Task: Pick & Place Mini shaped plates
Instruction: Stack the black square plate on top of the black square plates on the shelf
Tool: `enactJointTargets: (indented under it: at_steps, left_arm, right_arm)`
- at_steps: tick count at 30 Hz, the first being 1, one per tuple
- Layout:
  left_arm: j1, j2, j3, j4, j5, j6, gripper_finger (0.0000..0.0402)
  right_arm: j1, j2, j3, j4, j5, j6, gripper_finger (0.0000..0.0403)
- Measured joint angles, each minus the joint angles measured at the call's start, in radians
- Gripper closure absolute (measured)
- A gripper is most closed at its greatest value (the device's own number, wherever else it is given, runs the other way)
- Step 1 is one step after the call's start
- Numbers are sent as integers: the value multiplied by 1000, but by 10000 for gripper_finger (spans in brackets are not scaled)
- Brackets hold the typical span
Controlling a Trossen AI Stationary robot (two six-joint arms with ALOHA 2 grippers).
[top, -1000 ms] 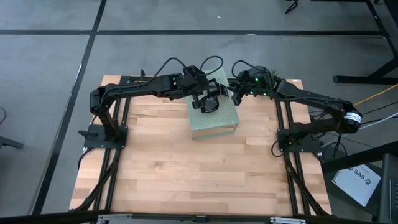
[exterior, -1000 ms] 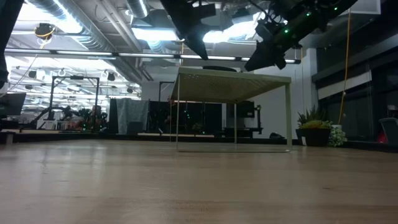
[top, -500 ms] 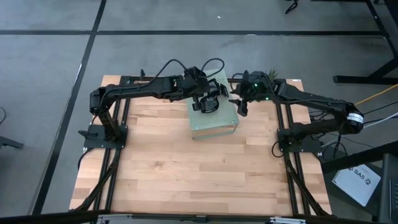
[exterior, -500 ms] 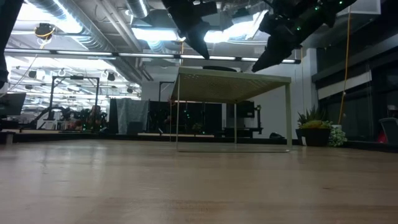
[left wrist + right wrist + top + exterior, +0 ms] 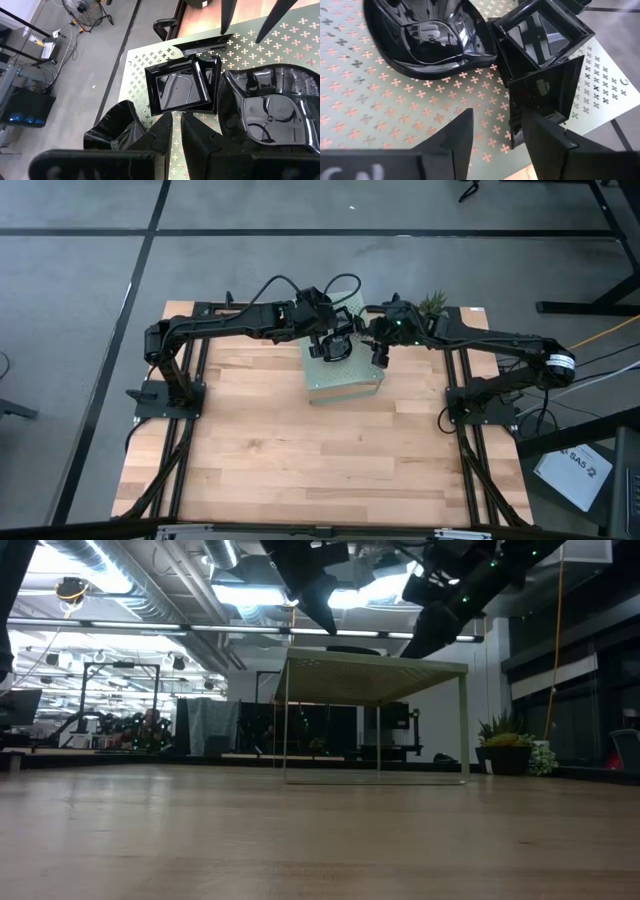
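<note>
High view, position of the grippers? (Inspector)

Both over the pale green perforated box (image 5: 345,383), at the far middle of the wooden table (image 5: 300,450). Left gripper (image 5: 335,348) above the box top, right gripper (image 5: 379,356) at the box's right edge, the two near each other but apart. Small plant (image 5: 432,302) at the far edge, right of the box. (Assessor)

Location of the mini shaped plates (image 5: 215,95)? (Inspector)

On the box top, clustered. Per left wrist view: square plate (image 5: 182,90) lying flat, touching a larger wavy plate (image 5: 270,107) on one side; third plate (image 5: 117,132) just beside the left gripper's fingers (image 5: 162,132). All glossy black. (Assessor)

Left fingers? (Inspector)

Drawn almost together, only a sliver between. Tips at the square plate's rim. Cannot tell whether any rim is pinched. (Assessor)

Right fingers? (Inspector)

Spread, per right wrist view, with bare perforated surface between them. Nothing pinched. Tilted plate (image 5: 547,92) standing on edge just beside one finger, below the square plate. (Assessor)

Low view? (Inspector)

Both grippers above the box top; only a plate's dark rim visible from that level. (Assessor)
</note>
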Motion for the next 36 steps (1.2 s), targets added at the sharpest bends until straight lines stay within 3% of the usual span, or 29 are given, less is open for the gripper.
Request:
enactJointTargets:
  at_steps: [11, 22, 36]
  left_arm:
    - [0, 0, 0, 0, 0, 0, 368]
    - [0, 0, 0, 0, 1, 0, 368]
    - [0, 0, 0, 0, 4, 1, 368]
  right_arm:
    - [0, 28, 0, 35, 69, 14, 275]
    - [0, 28, 0, 35, 64, 30, 392]
    - [0, 24, 0, 33, 52, 65, 394]
